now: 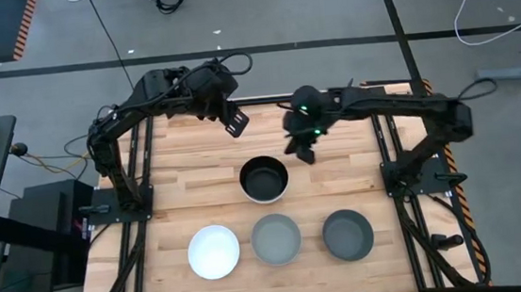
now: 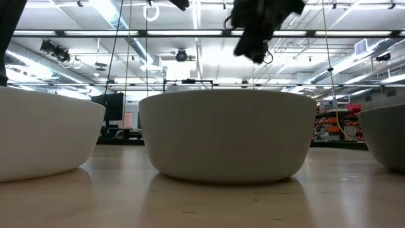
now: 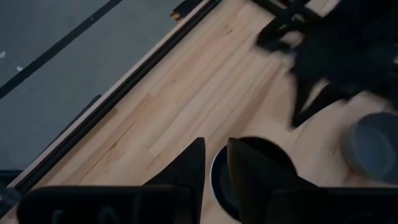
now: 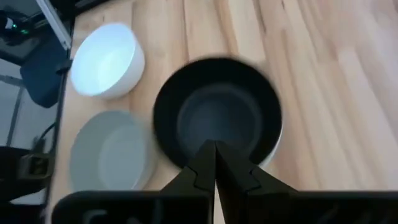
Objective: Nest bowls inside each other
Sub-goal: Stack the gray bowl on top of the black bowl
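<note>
The black bowl point(image 1: 263, 179) sits near the middle of the wooden counter point(image 1: 178, 172). A white rim shows around its outside, so it looks like it sits inside a white bowl point(image 4: 274, 144). The black bowl has nothing in it.

Closer to the front edge, three more bowls stand in a row. The white bowl on the left point(image 1: 214, 251) is next to the mid grey bowl point(image 1: 276, 237), and the dark grey bowl point(image 1: 348, 234) is on the right. Each of these three has nothing in it. They do not touch each other, and bare wood shows between them. There is also bare wood between the row and the black bowl.

The back half of the counter is open wood, with lots of room on both sides of the black bowl. Dark metal frames run along the left and right edges of the counter.

The right claw point(image 1: 305, 149) hangs in the air just behind the black bowl, a little to its right. Its two fingers are pressed almost together and hold nothing.

The left claw point(image 1: 237, 122) hangs over the back of the counter, further from the bowl. Its fingers point(image 3: 189, 168) stand a little apart and hold nothing.
</note>
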